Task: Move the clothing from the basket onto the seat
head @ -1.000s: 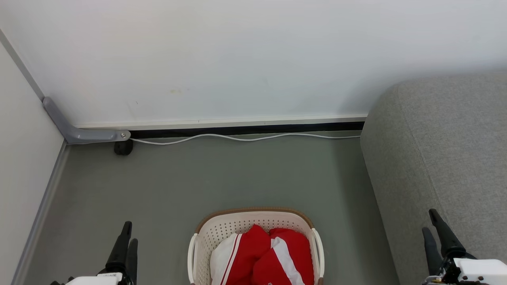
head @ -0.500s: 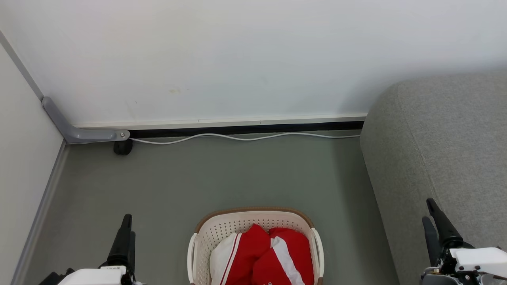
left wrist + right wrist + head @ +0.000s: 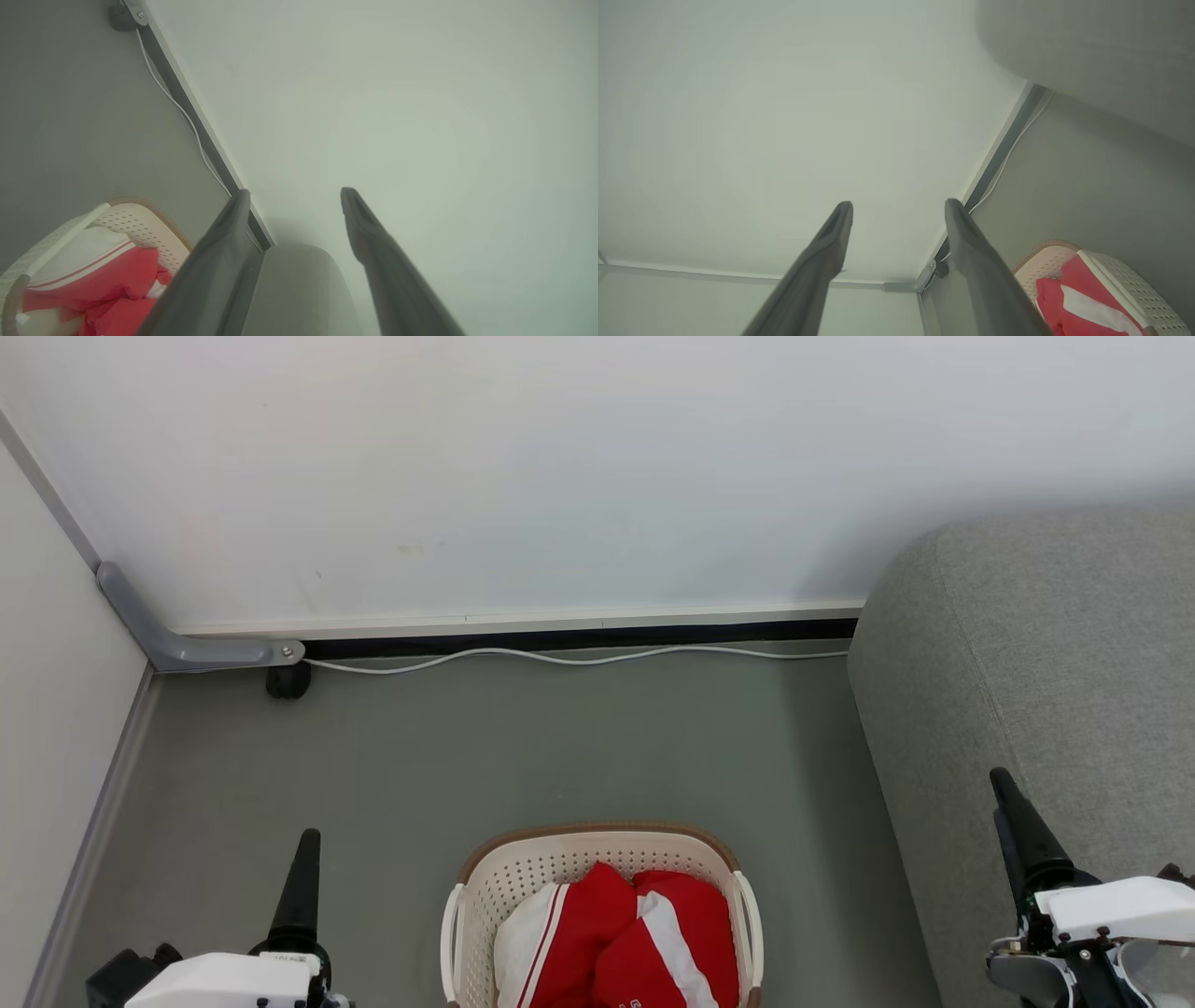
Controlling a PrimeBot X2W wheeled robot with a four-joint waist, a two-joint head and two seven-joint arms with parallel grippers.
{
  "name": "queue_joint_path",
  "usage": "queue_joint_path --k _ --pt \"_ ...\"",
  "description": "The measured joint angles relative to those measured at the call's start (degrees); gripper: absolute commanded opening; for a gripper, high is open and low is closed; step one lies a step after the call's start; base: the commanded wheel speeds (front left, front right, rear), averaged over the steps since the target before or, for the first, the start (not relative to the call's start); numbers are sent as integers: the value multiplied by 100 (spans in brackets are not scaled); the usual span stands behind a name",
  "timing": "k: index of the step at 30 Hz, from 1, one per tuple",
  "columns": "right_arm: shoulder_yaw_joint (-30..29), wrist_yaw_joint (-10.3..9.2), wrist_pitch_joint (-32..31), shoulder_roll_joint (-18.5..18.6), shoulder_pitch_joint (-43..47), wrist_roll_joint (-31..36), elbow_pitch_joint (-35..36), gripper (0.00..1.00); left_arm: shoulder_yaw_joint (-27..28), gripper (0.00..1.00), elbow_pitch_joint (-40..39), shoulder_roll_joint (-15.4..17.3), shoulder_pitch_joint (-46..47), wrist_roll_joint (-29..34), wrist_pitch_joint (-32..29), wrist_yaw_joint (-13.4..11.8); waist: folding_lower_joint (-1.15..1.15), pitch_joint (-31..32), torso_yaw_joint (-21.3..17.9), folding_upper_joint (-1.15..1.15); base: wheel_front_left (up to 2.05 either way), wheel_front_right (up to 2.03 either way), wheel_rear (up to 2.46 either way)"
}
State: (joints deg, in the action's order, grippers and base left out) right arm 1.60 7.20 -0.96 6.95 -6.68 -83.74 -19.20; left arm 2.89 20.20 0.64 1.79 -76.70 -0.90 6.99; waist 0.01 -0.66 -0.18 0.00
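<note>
- Plainly, the left gripper (image 3: 296, 193) has its two dark fingers spread wide with nothing between them. It hangs in the air to the left of the basket (image 3: 597, 829), apart from it.
- The right gripper (image 3: 899, 204) is likewise spread wide and empty. It is to the right of the basket and well apart from it, seen against the side of the seat (image 3: 1074, 663).
- The basket stands on the grey floor (image 3: 560, 747) between the two grippers.
- The clothing (image 3: 644, 933), red with white bands and thin stripes, lies bunched inside the basket.
- The seat, a large grey cushion, rises to the right of the basket, with a strip of floor between them.
- Beyond the basket a white cable (image 3: 579, 660) runs along the foot of the pale wall (image 3: 560, 476).
- Beyond and to the left of the basket, a grey bracket (image 3: 187, 649) has a dark round piece just beside it.
</note>
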Motion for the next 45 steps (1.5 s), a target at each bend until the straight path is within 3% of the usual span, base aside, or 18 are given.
queue_joint_path --k 21,45 --pt "643 1 348 426 -385 1482 -58 100 -275 100 -9 30 237 2071 354 -110 0 -69 5 0 0 0 0" --pt "1236 1 713 854 -852 2686 -370 100 -474 100 120 57 481 3683 725 -305 0 -155 11 0 0 0 0"
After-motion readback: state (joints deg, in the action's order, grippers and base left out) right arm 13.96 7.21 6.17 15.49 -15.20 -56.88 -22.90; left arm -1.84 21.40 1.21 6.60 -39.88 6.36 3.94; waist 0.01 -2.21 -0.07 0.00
